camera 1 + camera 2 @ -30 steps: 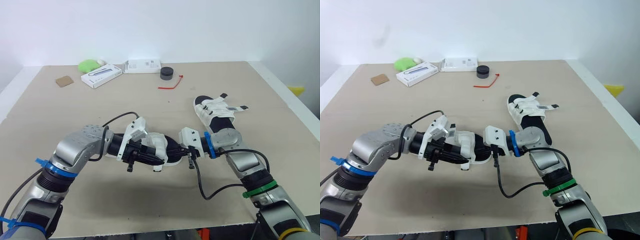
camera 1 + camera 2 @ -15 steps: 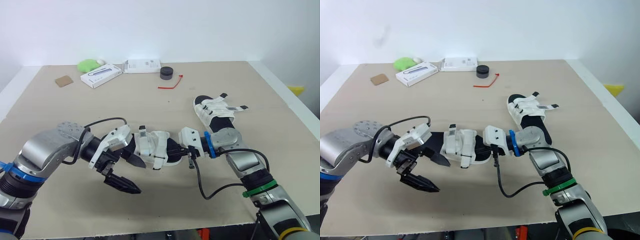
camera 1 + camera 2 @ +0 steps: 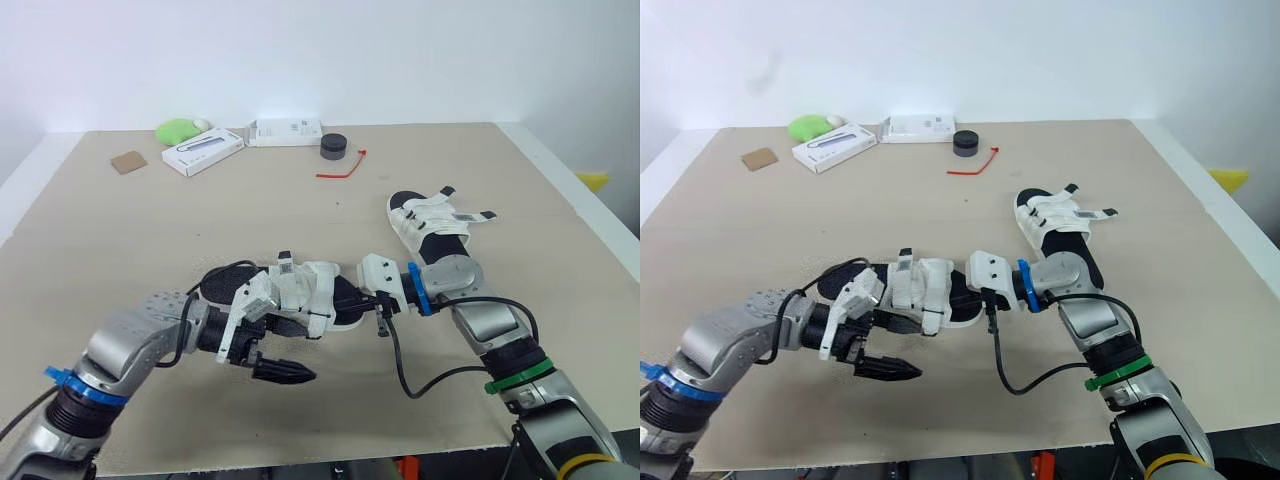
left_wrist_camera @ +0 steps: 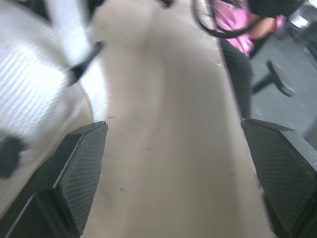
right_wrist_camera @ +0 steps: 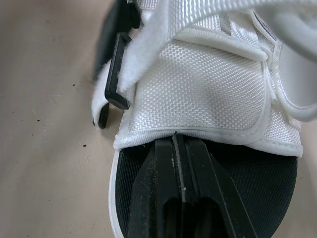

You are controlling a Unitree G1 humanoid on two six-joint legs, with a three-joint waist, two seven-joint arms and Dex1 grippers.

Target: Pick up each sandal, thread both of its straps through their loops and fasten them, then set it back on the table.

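Strap-fastening step in hand. Sandal [image 3: 310,295] lies front-centre on table [image 3: 200,220]. Right gripper [image 5: 177,148], fingers together, sits tucked under its upper. Left gripper [image 4: 172,129] gapes wide alongside. Next move likely requires pinching a strap end.

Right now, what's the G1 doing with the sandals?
It is working on the near sandal. The right end effector is shut and pushed under that sandal's white upper, onto the black insole. The left end effector is open beside the sandal, gripping nothing. The second sandal lies on the table farther back on the right, its strap ends sticking out loose.
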